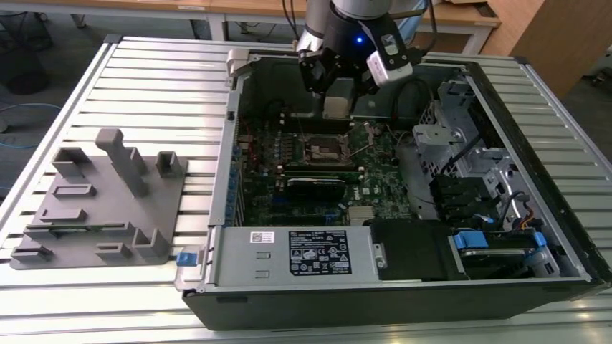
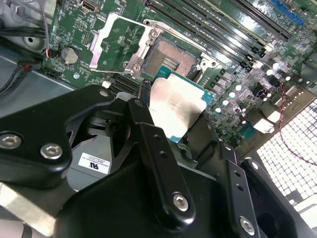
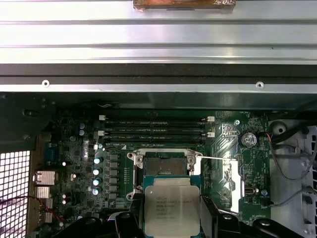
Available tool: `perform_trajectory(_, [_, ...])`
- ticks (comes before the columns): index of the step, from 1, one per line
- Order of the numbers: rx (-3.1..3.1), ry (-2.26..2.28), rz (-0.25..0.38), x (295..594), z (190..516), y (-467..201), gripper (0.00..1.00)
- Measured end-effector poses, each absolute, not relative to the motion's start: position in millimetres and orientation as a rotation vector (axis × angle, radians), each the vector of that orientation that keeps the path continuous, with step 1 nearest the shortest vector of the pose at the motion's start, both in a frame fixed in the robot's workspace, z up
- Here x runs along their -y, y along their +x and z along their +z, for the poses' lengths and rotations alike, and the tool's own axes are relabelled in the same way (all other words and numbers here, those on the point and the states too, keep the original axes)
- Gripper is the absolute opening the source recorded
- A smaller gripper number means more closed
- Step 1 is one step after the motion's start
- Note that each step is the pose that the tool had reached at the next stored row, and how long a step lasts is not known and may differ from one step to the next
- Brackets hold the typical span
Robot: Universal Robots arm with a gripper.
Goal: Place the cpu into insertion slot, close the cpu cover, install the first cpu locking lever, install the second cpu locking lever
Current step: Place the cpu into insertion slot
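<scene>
My gripper (image 1: 337,106) hangs inside the open computer case, shut on the cpu (image 1: 337,109). In both wrist views the cpu (image 2: 174,105) (image 3: 171,206) shows its dull silver top, pinched at two opposite edges by black fingers (image 2: 143,116). It is held above the green board, a short way off the insertion slot (image 2: 171,62) (image 3: 166,166) (image 1: 325,150), which lies bare with a dark centre. The cpu cover (image 2: 115,45) (image 3: 232,179) is swung open beside the slot, a silvery frame with board showing through its cut-out. A thin locking lever (image 3: 218,158) sticks out near the slot.
A black graphics card (image 1: 316,188) lies on the board nearer the camera than the slot. Long memory slots (image 3: 153,130) run along the slot's other side. A power supply (image 1: 306,254) and drive cages (image 1: 459,143) fill the case's edges. A grey fixture plate (image 1: 96,201) sits at the exterior view's left.
</scene>
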State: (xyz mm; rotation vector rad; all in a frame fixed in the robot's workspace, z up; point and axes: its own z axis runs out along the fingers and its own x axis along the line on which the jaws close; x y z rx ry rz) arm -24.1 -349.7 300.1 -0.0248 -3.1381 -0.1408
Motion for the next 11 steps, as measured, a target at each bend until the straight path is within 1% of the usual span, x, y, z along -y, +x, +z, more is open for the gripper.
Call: perform_trajectory(11, [3.145,-0.023,-0.141,349.7,287.0,-26.3,0.54])
